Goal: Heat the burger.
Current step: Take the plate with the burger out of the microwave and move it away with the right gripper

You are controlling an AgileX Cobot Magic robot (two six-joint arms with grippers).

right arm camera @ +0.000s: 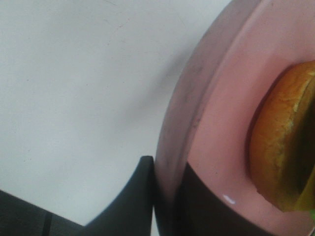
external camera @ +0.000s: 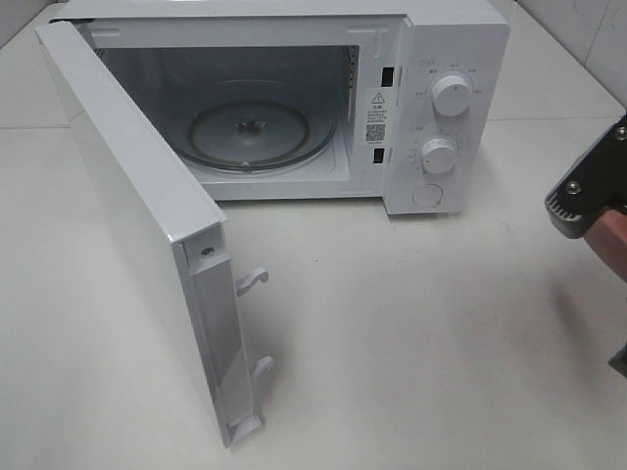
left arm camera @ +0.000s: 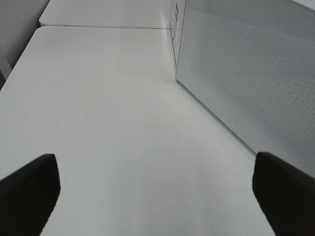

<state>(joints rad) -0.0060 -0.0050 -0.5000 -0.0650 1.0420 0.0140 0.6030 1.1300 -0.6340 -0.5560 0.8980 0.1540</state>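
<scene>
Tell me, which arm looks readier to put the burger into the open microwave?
The right. Its tool pinches the pink plate carrying the burger; the left tool is open, holding nothing, behind the microwave door.

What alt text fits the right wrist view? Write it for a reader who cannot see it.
The right pincer is shut on the rim of a pink plate, one dark finger on each side of the edge. A burger with a golden-brown bun sits on the plate, partly cut off by the frame. Behind them is a plain white table.
</scene>
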